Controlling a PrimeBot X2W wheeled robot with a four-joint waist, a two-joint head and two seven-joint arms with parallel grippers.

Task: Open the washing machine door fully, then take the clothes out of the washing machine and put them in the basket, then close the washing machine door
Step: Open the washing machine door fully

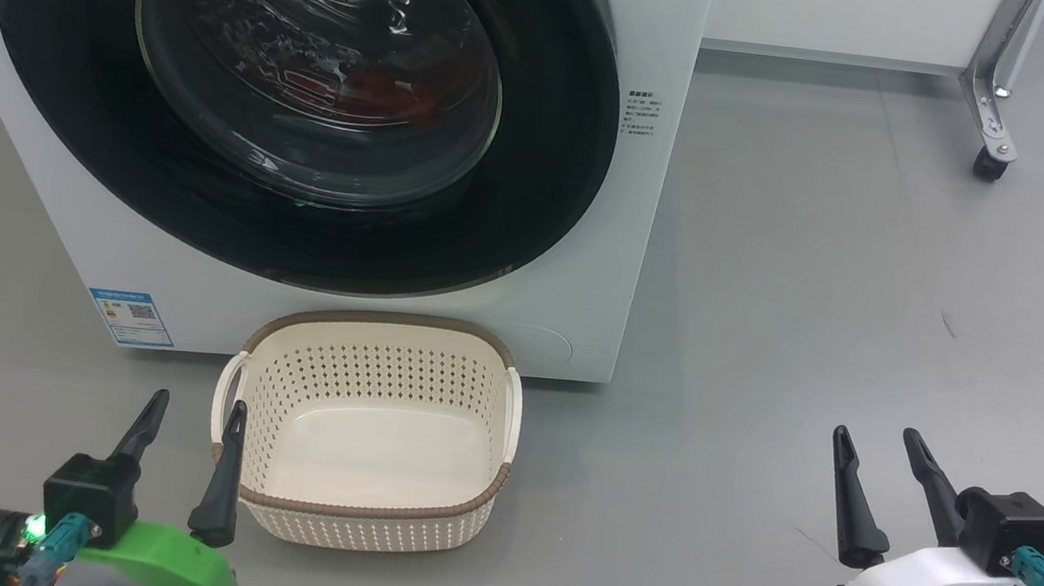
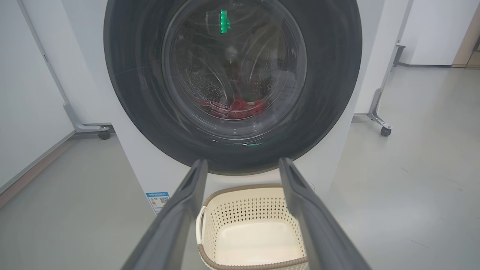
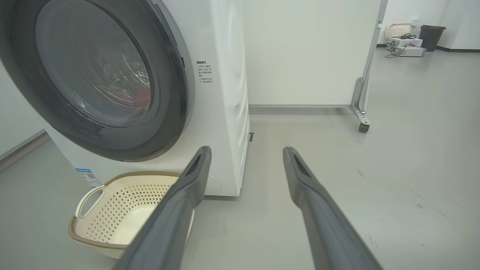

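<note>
Beyond the washing machine (image 3: 225,112), right wrist view shows a bin (image 3: 432,38) (black).

White washing machine (image 1: 585,271), glossy black door (image 1: 553,136), red clothes (image 2: 243,108), cream perforated basket (image 1: 372,515).

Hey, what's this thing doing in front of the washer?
A two-armed robot faces the washing machine and is meant to unload it. Nothing is being handled yet. The washing machine door is shut, and the red clothes lie in the drum behind its window. The basket sits empty on the floor just in front of the machine. The left gripper and right gripper hang open to either side of the basket, holding nothing.
</note>
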